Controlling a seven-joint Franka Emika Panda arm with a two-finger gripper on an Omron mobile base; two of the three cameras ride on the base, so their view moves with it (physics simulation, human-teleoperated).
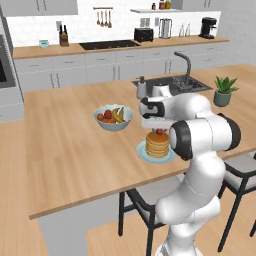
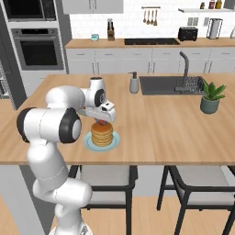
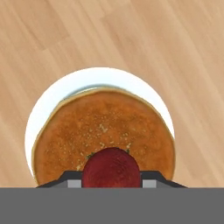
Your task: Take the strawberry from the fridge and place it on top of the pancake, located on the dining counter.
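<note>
On the light wooden dining counter [image 1: 65, 145] [image 2: 156, 124] a stack of golden pancake rounds [image 1: 157, 145] [image 2: 102, 134] [image 3: 105, 131] lies on a pale plate [image 1: 143, 154] [image 2: 88, 143] [image 3: 41, 109]. My gripper [image 1: 159, 129] [image 2: 102, 120] [image 3: 111, 183] hangs straight above the stack, shut on the small red strawberry [image 1: 159, 132] [image 2: 101, 122] [image 3: 111, 168]. In the hand view the berry sits between the dark fingertips, over the middle of the top pancake. Whether the berry touches the pancake I cannot tell.
A white fruit bowl [image 1: 113, 118] stands to the left of the plate. A sink with a dark faucet [image 1: 186, 70] [image 2: 184, 69], a soap dispenser [image 2: 133, 83] and a potted plant [image 1: 223, 91] [image 2: 211, 97] lie farther back. Chairs [image 2: 193, 183] stand under the near edge.
</note>
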